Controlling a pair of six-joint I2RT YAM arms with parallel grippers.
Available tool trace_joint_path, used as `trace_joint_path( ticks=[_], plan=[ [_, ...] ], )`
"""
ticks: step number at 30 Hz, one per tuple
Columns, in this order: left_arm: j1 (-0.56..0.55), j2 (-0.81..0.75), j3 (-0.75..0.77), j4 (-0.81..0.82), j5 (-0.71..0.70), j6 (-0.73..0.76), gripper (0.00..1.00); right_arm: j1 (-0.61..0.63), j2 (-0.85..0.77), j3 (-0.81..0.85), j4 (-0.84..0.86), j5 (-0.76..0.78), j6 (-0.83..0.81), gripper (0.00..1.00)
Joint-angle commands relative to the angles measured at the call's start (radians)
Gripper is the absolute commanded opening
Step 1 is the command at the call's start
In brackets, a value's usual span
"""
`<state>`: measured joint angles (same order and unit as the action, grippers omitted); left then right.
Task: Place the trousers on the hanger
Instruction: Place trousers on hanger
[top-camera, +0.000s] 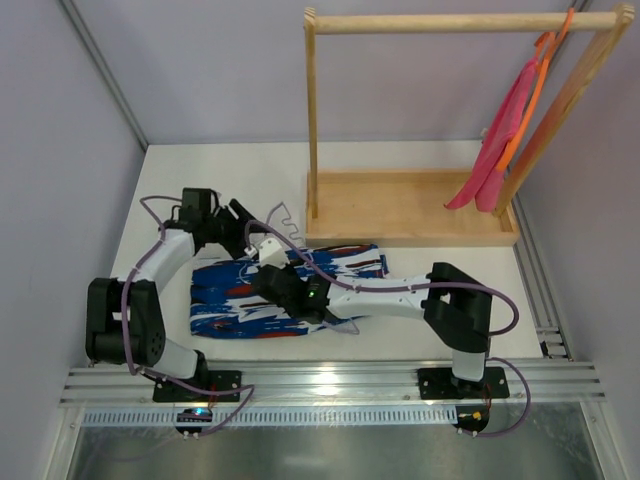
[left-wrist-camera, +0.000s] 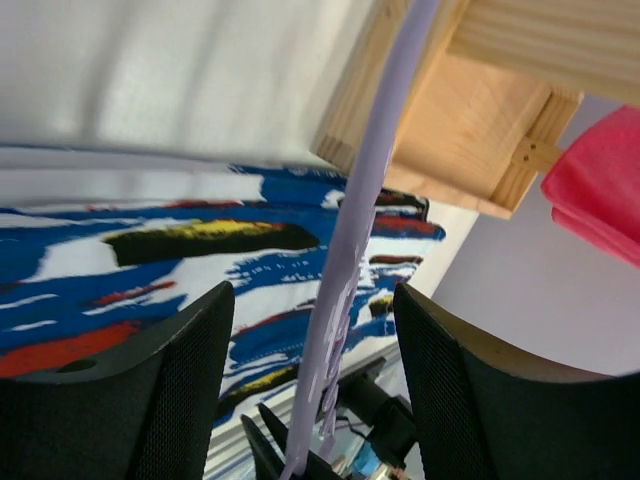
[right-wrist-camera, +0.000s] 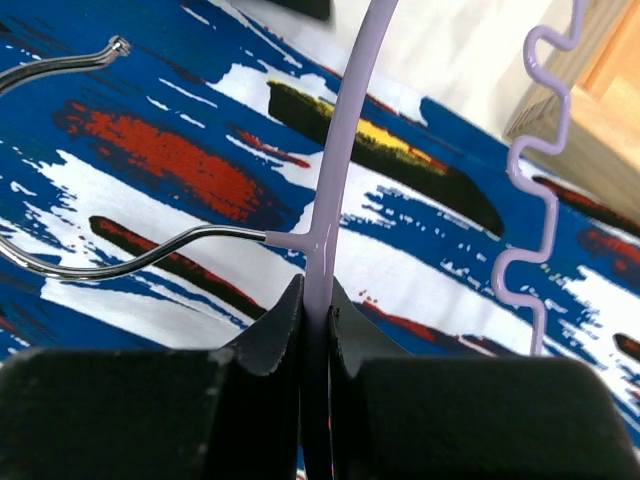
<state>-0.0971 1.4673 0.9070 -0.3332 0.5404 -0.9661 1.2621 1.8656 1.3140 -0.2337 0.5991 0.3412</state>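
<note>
The hanger (left-wrist-camera: 352, 250) is cut off by the frame edges in the left wrist view and is largely hidden behind both arms from above. The trousers (left-wrist-camera: 110, 290) are only partly seen in every view. The left gripper (left-wrist-camera: 312, 300) is held released: a lavender bar of the hanger passes between its fingers, clear of both, with the trousers spread below. The right gripper (right-wrist-camera: 317, 295) is clenched on the hanger just beside the metal hook (right-wrist-camera: 110, 262), above the trousers.

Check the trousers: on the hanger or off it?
Off. The trousers lie flat on the table; the right gripper holds the hanger over them.
</note>
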Motion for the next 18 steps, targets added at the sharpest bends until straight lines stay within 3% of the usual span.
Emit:
trace_joint_path(
  ticks=[1,6,10,11,14,18],
  plan=[
    [0.075,0.018,0.050,-0.109,-0.051,0.093,0.66,-0.015,-0.095,-0.048,0.033,-0.017,0.148,0.04],
    [0.203,0.004,0.069,-0.193,-0.030,0.171,0.69,-0.049,-0.178,-0.125,0.114,-0.099,0.189,0.04],
    [0.281,-0.015,0.093,-0.268,-0.025,0.251,0.69,-0.110,-0.282,-0.278,0.339,-0.330,0.258,0.04],
    [0.283,-0.027,0.089,-0.270,-0.016,0.269,0.69,-0.140,-0.305,-0.307,0.438,-0.417,0.310,0.04],
    [0.269,-0.108,0.031,-0.218,0.091,0.261,0.68,-0.184,-0.353,-0.367,0.529,-0.508,0.358,0.04],
    [0.174,-0.235,-0.086,-0.089,0.148,0.144,0.70,-0.228,-0.342,-0.412,0.687,-0.660,0.485,0.04]
  ],
)
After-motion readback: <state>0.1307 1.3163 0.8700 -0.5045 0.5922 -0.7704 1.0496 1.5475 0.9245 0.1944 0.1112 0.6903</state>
